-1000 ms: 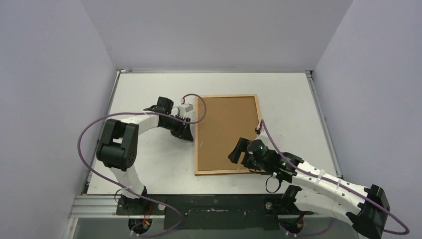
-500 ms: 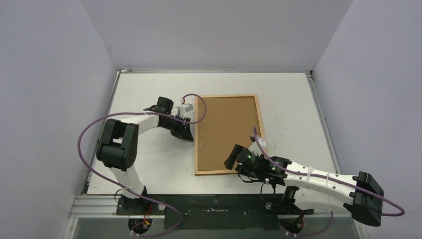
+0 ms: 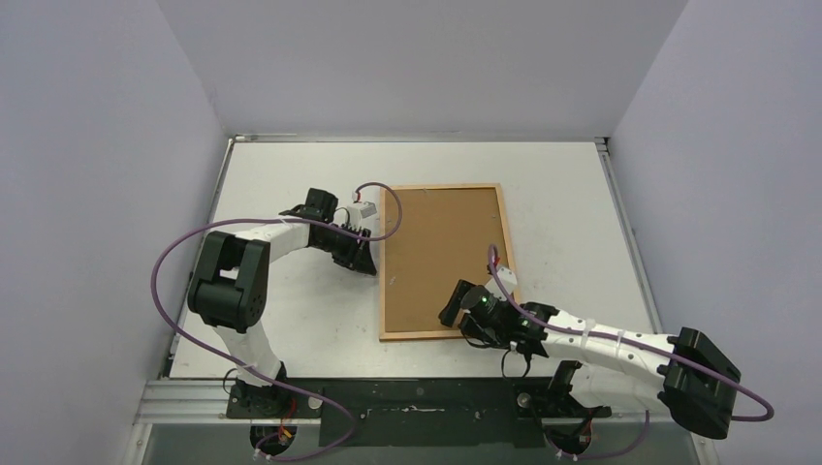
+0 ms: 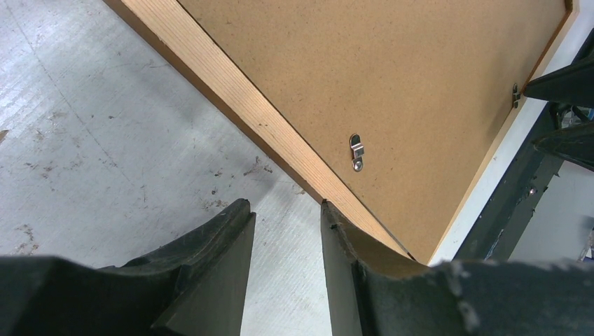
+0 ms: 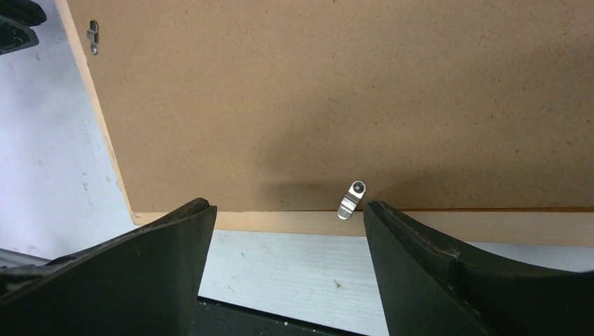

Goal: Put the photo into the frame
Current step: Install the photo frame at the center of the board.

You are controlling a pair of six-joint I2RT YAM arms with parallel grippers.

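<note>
Right tool (image 5: 287,207) — wide open, empty — over frame (image 5: 455,225) edge; left tool (image 4: 284,210) half-open alongside.

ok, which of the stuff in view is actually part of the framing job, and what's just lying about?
Job:
- frame, back side up
- backing sheet seated in it
- turn clips
- left hand and right hand, both open at the frame's edges
- photo: not in view

Not part of it:
- table
- purple cables
</note>
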